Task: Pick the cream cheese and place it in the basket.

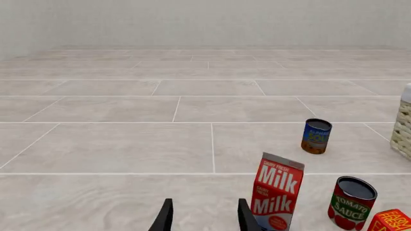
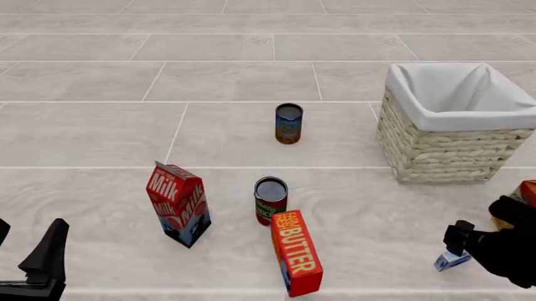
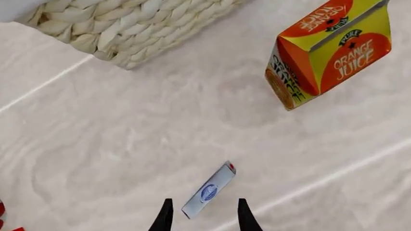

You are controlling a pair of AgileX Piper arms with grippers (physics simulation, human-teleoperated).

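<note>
Though flat, cream cheese (image 3: 209, 191) diagonal.

Two cans (image 2: 288, 123) (image 2: 270, 200), two cartons (image 2: 179, 204) (image 3: 327, 50), two boxes (image 2: 297, 253) (image 3: 209, 190), one basket (image 2: 452, 147).

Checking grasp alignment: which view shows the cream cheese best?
Right wrist view: the cream cheese lies unobstructed on the floor, just ahead of the open right gripper. The front view shows only a small corner beside the arm. The left wrist view doesn't show it.
</note>
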